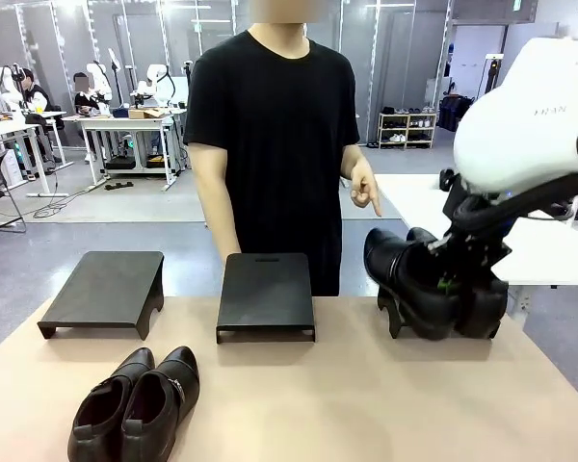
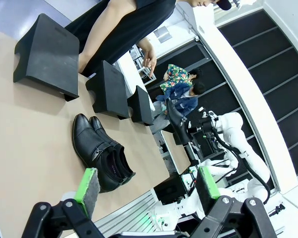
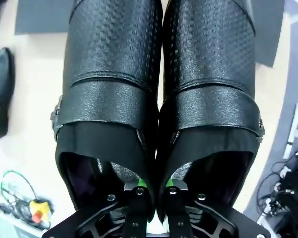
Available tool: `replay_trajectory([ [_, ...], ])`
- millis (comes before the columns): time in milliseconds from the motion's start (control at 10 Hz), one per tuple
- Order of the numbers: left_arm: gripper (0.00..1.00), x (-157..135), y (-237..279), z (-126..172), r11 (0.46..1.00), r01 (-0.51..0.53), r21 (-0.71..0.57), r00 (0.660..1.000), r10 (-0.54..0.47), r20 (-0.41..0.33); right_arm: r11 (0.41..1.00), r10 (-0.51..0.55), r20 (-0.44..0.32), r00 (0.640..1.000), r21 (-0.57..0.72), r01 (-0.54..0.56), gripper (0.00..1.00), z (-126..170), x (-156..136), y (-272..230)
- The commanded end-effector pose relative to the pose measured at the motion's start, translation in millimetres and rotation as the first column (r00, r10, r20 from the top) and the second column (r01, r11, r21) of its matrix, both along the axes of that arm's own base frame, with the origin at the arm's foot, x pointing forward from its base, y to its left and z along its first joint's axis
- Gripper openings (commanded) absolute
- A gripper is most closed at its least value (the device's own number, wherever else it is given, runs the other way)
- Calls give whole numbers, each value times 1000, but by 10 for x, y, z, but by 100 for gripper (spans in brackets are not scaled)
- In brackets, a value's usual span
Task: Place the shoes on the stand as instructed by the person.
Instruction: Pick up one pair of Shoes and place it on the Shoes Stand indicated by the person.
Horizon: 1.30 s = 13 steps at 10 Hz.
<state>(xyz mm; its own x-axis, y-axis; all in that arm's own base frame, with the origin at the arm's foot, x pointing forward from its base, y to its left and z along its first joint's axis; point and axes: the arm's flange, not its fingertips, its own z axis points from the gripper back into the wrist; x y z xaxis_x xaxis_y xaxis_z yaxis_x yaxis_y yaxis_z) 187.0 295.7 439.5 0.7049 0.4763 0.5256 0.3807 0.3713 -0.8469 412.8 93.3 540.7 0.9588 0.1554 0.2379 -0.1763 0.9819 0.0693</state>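
Observation:
My right gripper (image 1: 451,285) is shut on a pair of shiny black shoes (image 1: 405,271), which it holds toes toward the person just over the right-hand black stand (image 1: 392,315). In the right wrist view its green pads (image 3: 140,185) pinch the two inner walls of that pair (image 3: 159,99) together. A second pair of shoes (image 1: 137,404) lies on the table at the front left. My left gripper (image 2: 148,184) hangs open above the table, short of this pair (image 2: 102,151). The person's hand (image 1: 366,192) points a finger down toward the right stand.
Two more black stands sit along the far side, one at the left (image 1: 106,285) and one in the middle (image 1: 266,291), both bare. The person (image 1: 275,125) stands close behind the middle stand. The tan table (image 1: 347,404) runs to its edge at the right.

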Motion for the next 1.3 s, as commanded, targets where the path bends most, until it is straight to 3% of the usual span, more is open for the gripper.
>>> replay_trajectory([
  [0, 100, -4, 6, 2, 1000, 5, 2, 1000, -5, 19, 1000, -8, 60, 998, -7, 8, 9, 133, 423, -106],
  [300, 100, -4, 6, 2, 1000, 5, 2, 1000, -5, 19, 997, -56, 103, 993, -48, 62, 9, 102, 887, -298],
  [400, 100, -4, 6, 2, 1000, 5, 2, 1000, -5, 19, 995, -81, 149, 985, -50, 90, 9, 85, 1043, -354],
  [600, 100, -4, 6, 2, 1000, 5, 2, 1000, -5, 19, 994, -88, 157, 984, -55, 98, 9, -70, 1310, -487],
  [1000, 100, -4, 6, 2, 1000, 5, 2, 1000, -5, 19, 992, -121, 205, 971, 8, 122, 9, -251, 1513, -624],
  [1100, 100, -4, 6, 2, 1000, 5, 2, 1000, -5, 19, 997, -78, 191, 979, 10, 77, 9, -240, 1457, -626],
  [1200, 100, -4, 6, 2, 1000, 5, 2, 1000, -5, 19, 993, -108, 155, 982, -26, 114, 9, -367, 1479, -599],
])
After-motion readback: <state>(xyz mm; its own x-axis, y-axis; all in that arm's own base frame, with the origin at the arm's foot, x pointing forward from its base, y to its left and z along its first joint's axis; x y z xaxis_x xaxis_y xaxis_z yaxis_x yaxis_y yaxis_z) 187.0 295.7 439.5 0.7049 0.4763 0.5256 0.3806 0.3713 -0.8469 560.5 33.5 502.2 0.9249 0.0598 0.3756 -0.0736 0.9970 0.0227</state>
